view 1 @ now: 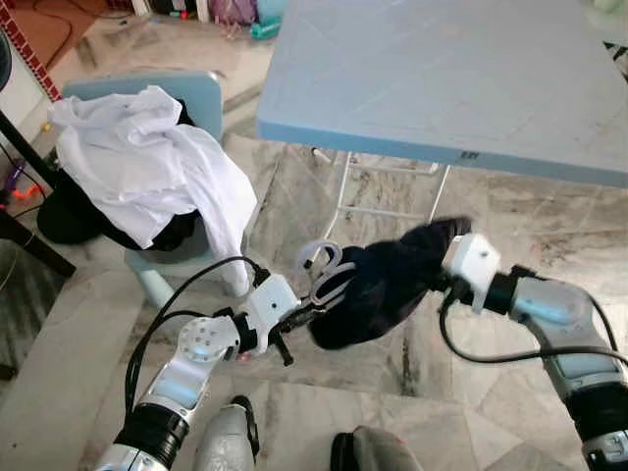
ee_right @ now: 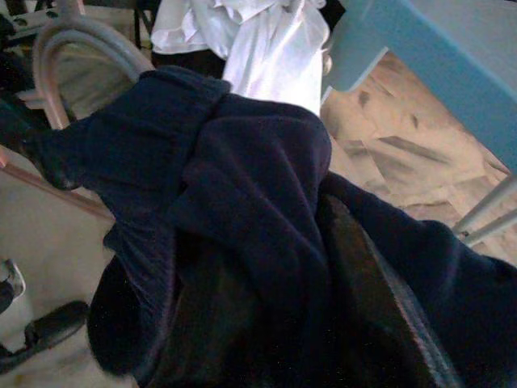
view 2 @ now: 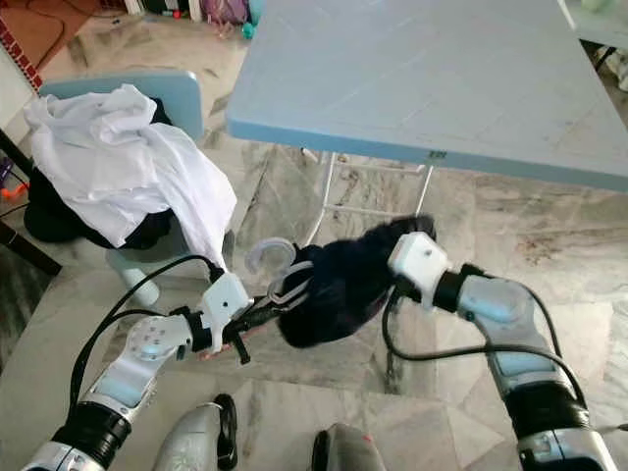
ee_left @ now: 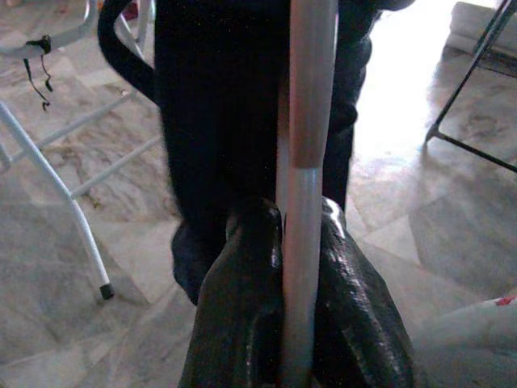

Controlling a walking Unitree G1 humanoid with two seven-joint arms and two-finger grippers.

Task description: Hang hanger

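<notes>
Pale hanger [view 1: 329, 270] pinched in left claw [view 1: 306, 312], dark garment [view 1: 383, 285] seemingly draped over it.

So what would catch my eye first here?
Probably the dark garment bunched between the two arms, over the marble floor. The left end effector pinches a pale hanger beside it, the right end effector grips the cloth. White clothes heap on a blue chair behind.
</notes>
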